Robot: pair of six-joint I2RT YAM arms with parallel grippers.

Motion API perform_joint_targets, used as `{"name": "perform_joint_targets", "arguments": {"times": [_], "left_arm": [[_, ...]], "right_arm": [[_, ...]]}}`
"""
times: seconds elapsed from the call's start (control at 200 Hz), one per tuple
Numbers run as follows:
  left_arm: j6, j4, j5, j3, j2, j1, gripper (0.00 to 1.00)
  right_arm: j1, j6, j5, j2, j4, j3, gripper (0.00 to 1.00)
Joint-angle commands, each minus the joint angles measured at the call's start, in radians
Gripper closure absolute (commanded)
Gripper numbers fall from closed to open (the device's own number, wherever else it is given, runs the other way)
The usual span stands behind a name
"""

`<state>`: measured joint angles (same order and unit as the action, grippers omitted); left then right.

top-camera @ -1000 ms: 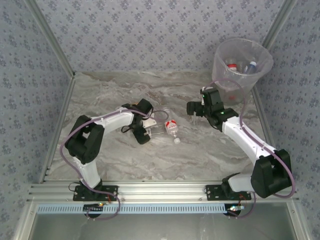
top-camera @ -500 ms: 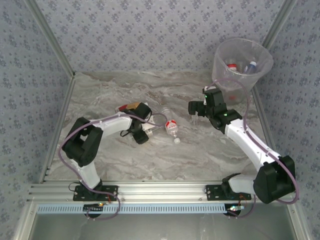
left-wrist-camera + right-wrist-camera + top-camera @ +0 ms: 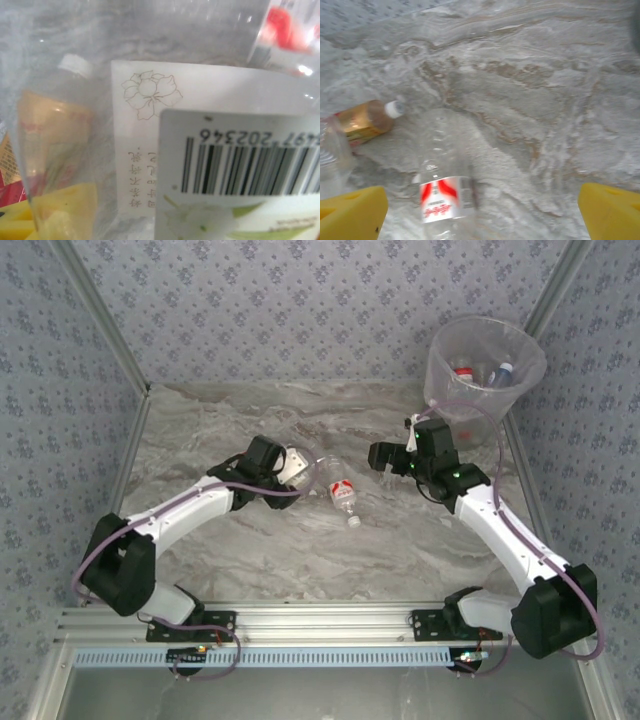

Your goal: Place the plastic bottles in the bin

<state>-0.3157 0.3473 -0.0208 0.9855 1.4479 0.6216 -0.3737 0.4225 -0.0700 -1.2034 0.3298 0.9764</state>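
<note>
Marble tabletop [image 3: 400, 540], left gripper [image 3: 292, 466] apparently clamping bottle [image 3: 145, 150]

There are three plastic bottles outside the bin: one clear white-labelled bottle [image 3: 140, 150], one amber bottle [image 3: 365, 120] with a white cap, and one clear red-labelled bottle [image 3: 343, 495]. One bin [image 3: 485, 390] stands at one o'clock on the table [image 3: 400, 560]. At least two more can be counted inside it, a red-marked bottle [image 3: 463, 372] and a blue-marked bottle [image 3: 503, 370].
</note>
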Motion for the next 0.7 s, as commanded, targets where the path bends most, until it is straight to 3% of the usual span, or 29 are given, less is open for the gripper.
{"name": "perform_joint_targets", "arguments": {"times": [0.0,0.24,0.355,0.44,0.61,0.695], "left_arm": [[0.087,-0.1,0.081,-0.037,-0.06,-0.001,0.98],[0.197,-0.221,0.19,-0.087,-0.137,0.0,1.0],[0.21,-0.23,0.189,-0.086,-0.153,0.013,1.0],[0.206,-0.243,0.129,-0.085,-0.152,0.041,1.0],[0.185,-0.251,0.085,-0.072,-0.139,0.077,1.0],[0.172,-0.257,0.1,-0.075,-0.138,0.09,1.0]], "right_arm": [[-0.001,0.131,-0.15,0.024,-0.057,-0.015,0.0],[-0.018,0.254,-0.371,0.008,-0.184,-0.016,0.0],[-0.055,0.247,-0.39,-0.007,-0.182,0.011,0.0],[-0.088,0.253,-0.421,-0.027,-0.231,0.017,0.0],[-0.156,0.261,-0.394,-0.051,-0.349,0.016,0.0],[-0.174,0.273,-0.313,-0.059,-0.365,0.022,0.0]]}}
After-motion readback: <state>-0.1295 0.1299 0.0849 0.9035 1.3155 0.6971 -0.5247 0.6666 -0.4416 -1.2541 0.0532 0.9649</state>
